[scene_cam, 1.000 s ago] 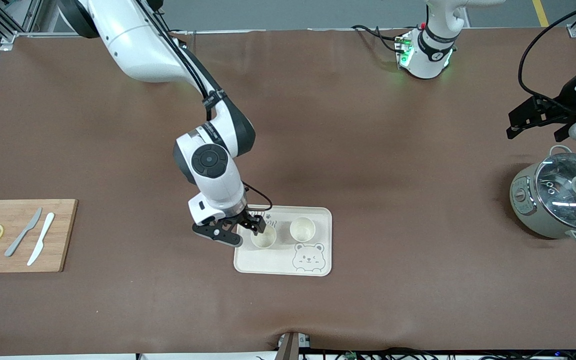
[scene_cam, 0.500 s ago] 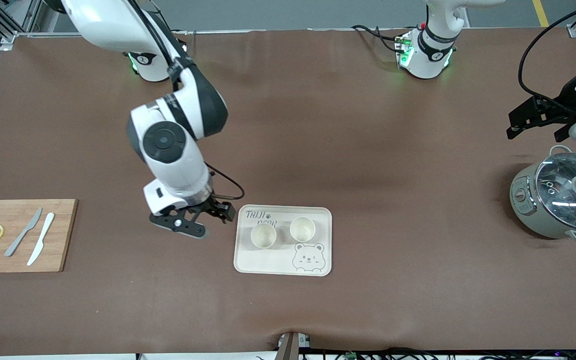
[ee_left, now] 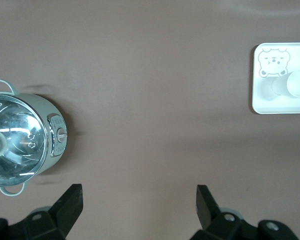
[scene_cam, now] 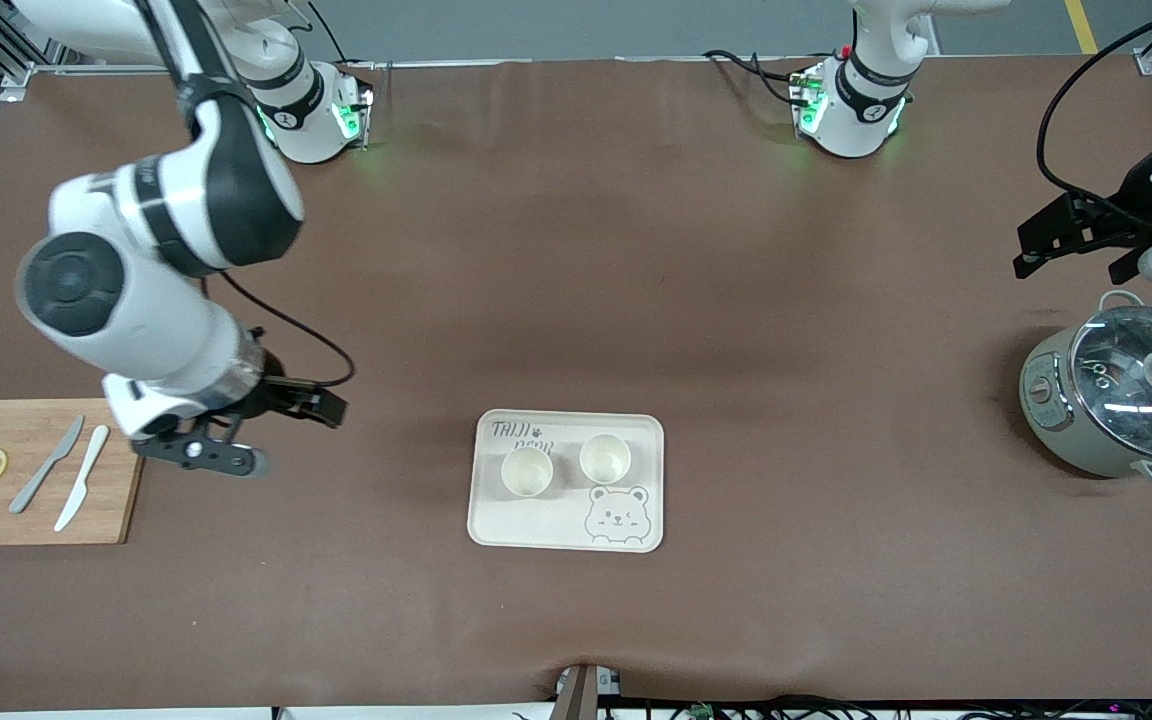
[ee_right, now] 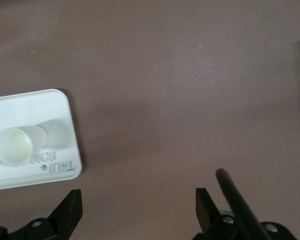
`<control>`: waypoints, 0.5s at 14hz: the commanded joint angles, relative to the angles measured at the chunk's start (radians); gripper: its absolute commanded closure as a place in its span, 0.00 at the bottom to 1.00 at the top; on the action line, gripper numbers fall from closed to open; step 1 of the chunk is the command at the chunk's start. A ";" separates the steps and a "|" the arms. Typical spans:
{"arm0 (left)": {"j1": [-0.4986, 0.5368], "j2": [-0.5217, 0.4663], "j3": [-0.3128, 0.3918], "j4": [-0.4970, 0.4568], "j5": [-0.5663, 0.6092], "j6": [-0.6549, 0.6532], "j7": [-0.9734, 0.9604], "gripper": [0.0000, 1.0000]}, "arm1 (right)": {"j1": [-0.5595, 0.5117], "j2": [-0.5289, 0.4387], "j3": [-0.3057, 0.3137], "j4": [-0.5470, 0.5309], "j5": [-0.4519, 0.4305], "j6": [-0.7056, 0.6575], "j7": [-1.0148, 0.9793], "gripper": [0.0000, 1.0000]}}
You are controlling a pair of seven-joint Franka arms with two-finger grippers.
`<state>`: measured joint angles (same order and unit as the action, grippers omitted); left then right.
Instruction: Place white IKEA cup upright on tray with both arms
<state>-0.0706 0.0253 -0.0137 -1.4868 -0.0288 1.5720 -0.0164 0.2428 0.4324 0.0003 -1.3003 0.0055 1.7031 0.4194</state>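
Observation:
The cream tray (scene_cam: pixel 496 525) with the bear drawing lies in the middle of the table. Two white cups stand upright on it, side by side: one (scene_cam: pixel 527 472) toward the right arm's end, one (scene_cam: pixel 605 458) toward the left arm's end. My right gripper (scene_cam: pixel 276 435) is open and empty, over bare table between the cutting board and the tray. Its wrist view shows its open gripper (ee_right: pixel 138 205), the tray (ee_right: pixel 45 105) and a cup (ee_right: pixel 15 145). My left gripper (scene_cam: pixel 1071 252) waits open and empty by the pot; its wrist view (ee_left: pixel 140 200) shows the tray (ee_left: pixel 270 105).
A wooden cutting board (scene_cam: pixel 126 470) with two knives and lemon slices lies at the right arm's end. A grey-green pot with a glass lid (scene_cam: pixel 1116 400) stands at the left arm's end and also shows in the left wrist view (ee_left: pixel 20 142). Brown mat covers the table.
My right gripper has left the cup on the tray and swung away toward the cutting board, open. The cups, the tray and the left arm have not moved.

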 commanded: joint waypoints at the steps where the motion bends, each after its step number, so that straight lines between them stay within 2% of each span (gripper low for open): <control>1: 0.003 0.013 -0.002 0.025 0.009 -0.013 0.015 0.00 | -0.085 -0.032 0.014 0.013 0.013 -0.065 -0.115 0.00; 7: 0.000 0.025 -0.006 0.025 0.030 -0.013 0.064 0.00 | -0.197 -0.043 0.010 0.013 0.008 -0.069 -0.310 0.00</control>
<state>-0.0708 0.0368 -0.0141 -1.4868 -0.0199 1.5720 0.0250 0.0760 0.3982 -0.0019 -1.2912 0.0065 1.6480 0.1632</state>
